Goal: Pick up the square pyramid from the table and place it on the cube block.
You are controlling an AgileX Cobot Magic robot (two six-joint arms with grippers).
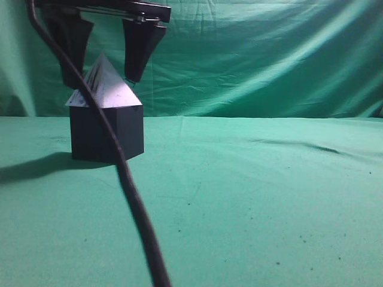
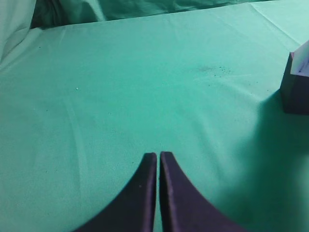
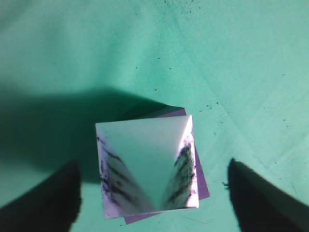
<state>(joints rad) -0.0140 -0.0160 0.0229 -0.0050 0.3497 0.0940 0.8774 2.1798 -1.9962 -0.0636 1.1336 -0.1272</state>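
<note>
The square pyramid (image 1: 108, 86) stands on top of the dark cube block (image 1: 108, 134) at the left of the green table (image 1: 251, 197), turned a little off the cube's edges. My right gripper (image 1: 103, 81) hangs open around it, one finger on each side, not touching. In the right wrist view the pyramid (image 3: 145, 164) shows from above with smudgy streaks on two faces. A sliver of the cube (image 3: 203, 179) shows under it, between the open fingers (image 3: 153, 164). My left gripper (image 2: 158, 154) is shut and empty over bare cloth. The cube (image 2: 294, 92) and a pyramid corner (image 2: 303, 60) sit at that view's right edge.
A black cable (image 1: 134, 209) hangs from the arm across the front of the cube and down to the bottom edge. A green cloth backdrop (image 1: 257, 54) rises behind the table. A cloth wrinkle (image 1: 299, 145) lies at the right.
</note>
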